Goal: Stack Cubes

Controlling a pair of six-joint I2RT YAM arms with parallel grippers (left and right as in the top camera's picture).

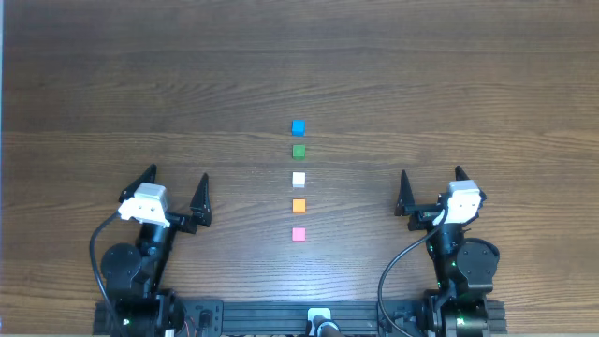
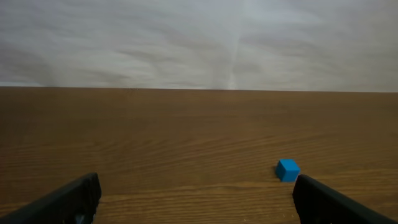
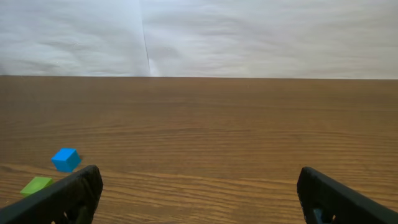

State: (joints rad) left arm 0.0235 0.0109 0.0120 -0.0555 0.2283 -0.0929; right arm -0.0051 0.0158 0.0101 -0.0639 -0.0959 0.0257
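You have five small cubes, one each: blue [image 1: 298, 127], green [image 1: 299, 152], white [image 1: 299, 179], orange [image 1: 299, 205], pink [image 1: 299, 234], lined between your left pincer [image 1: 176, 176] and right pincer [image 1: 430, 174], both spread apart.

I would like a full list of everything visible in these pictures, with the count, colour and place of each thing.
blue cube: one, blue, far end of the row at the table's middle
green cube: one, green, just nearer than the blue one
white cube: one, white, middle of the row
orange cube: one, orange, between white and pink
pink cube: one, pink, end nearest the arm bases
table: one, brown wood, under everything
backdrop: one, whitish, beyond the table's far edge
left gripper: one, black fingers, open, left of the row, holding nothing
right gripper: one, black fingers, open, right of the row, holding nothing
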